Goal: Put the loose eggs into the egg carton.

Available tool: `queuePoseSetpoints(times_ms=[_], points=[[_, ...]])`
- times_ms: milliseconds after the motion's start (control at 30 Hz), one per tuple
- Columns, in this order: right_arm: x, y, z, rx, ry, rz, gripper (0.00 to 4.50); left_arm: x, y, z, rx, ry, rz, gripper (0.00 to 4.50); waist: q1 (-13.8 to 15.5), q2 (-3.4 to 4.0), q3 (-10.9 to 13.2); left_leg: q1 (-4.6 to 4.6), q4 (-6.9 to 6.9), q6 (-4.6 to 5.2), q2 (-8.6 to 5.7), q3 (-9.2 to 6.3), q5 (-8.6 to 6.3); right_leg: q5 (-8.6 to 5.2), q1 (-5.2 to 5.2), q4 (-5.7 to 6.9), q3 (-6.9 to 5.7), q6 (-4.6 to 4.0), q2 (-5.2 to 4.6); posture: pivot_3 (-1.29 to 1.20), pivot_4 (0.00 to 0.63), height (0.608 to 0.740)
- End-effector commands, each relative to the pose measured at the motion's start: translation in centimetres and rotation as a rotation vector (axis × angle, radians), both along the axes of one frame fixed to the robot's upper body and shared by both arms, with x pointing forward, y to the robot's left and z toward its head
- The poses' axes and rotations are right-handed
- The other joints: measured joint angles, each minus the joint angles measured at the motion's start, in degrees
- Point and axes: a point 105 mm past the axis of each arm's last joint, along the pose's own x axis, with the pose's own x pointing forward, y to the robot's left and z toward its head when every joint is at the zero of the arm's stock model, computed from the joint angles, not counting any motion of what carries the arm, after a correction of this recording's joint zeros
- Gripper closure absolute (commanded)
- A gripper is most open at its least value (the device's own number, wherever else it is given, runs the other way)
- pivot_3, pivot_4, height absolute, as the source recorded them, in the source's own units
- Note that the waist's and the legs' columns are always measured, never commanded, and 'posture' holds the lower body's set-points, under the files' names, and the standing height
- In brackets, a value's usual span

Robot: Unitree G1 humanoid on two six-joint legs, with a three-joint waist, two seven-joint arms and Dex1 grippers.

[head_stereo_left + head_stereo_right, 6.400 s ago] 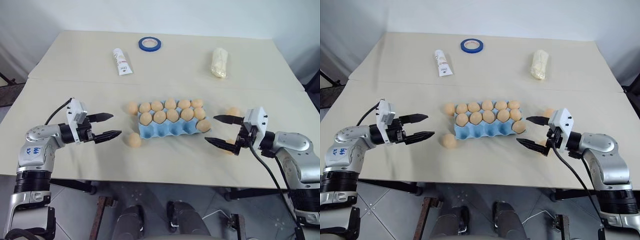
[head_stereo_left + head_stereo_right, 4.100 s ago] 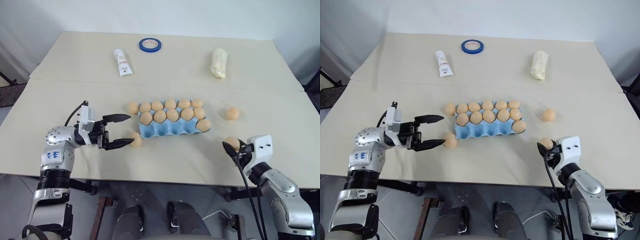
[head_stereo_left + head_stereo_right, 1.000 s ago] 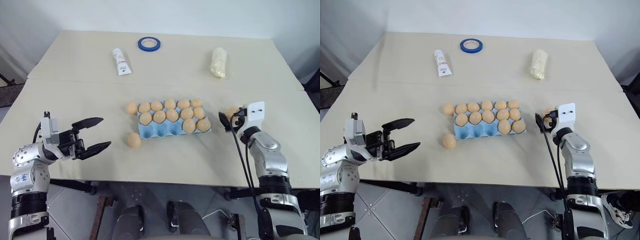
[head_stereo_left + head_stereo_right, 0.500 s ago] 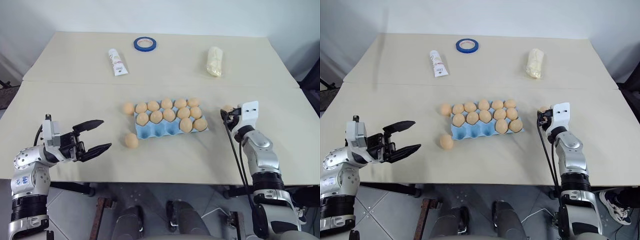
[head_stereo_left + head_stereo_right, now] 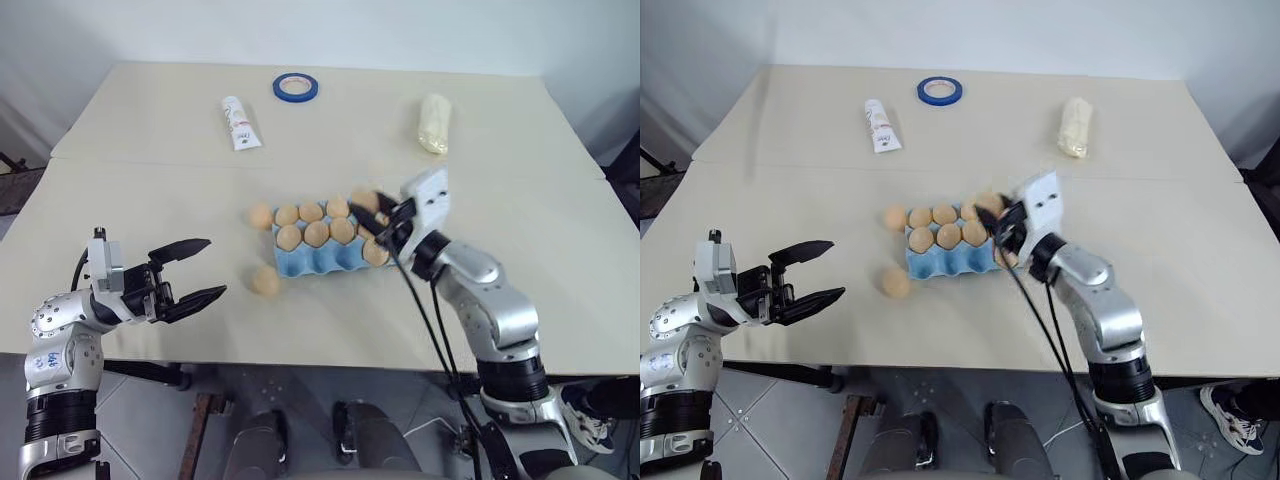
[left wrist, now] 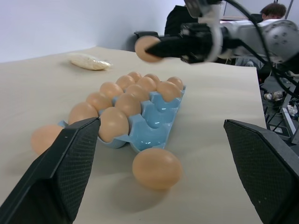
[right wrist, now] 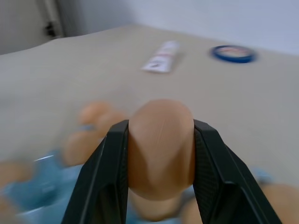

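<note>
The egg in play sits clamped between the two black fingers of the right gripper, its blunt end showing past the tips and its long axis running roughly along the fingers. In the left eye view it hangs just above the far right part of the egg carton, at the middle of the frame, so the empty cups in the carton's near row lie below it and toward the bottom of the frame; I judge the coming move to be a short lowering into a free cup. The carton is a light blue moulded tray, its two far rows filled with smooth tan-orange eggs, the near row bare but for two eggs at its right end. Two loose eggs are left on the desk: one just off the carton's lower left corner, another touching or just beside its upper left corner. The left gripper hovers at the lower left of the frame with its jaws spread wide and empty, pointing toward the lower egg, which it is the nearer arm to reach.
</note>
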Motion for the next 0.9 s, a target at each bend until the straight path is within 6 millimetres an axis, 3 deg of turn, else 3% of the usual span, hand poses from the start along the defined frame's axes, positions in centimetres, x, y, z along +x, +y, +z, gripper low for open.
queuePoseSetpoints(times_ms=[33, 333, 633, 900], points=[[-0.9, 0.1, 0.5, -0.016, -0.033, 0.015, 3.12, -0.2, -0.2, 0.8, -0.002, -0.041, -0.012, 0.00, -0.02, 0.00, 0.00, 0.00, 0.00, 0.01, -0.01, 0.00, 0.00, 0.00, 0.00, -0.01, 0.00, 0.00, -0.01, 0.00, 0.150, 0.740], [-1.7, -0.6, -1.5, -0.089, 0.013, 0.035, 3.12, -0.1, -0.5, 0.8, 0.003, -0.049, -0.022, 0.00, -0.33, 0.00, 0.00, 0.02, -0.10, -0.02, 0.01, -0.04, -0.02, -0.05, -0.02, -0.02, -0.05, -0.09, 0.01, 0.00, 0.150, 0.740], [-1.3, 0.1, -0.9, -0.093, -0.018, 0.056, 0.02, -0.2, -0.8, 1.0, 0.011, -0.085, 0.016, 0.00, -0.17, 0.00, 0.00, 0.02, -0.11, -0.03, 0.01, -0.05, 0.00, -0.06, -0.02, -0.03, -0.07, -0.10, 0.02, 0.00, 0.150, 0.740], [-2.6, -0.4, 0.4, -0.068, -0.059, 0.127, 0.02, -1.4, -0.6, -0.2, -0.007, -0.055, 0.123, 0.00, -0.12, 0.00, 0.00, 0.03, -0.22, -0.04, 0.02, -0.06, -0.01, -0.06, -0.02, -0.06, -0.09, -0.09, 0.04, 0.00, 0.150, 0.740]])
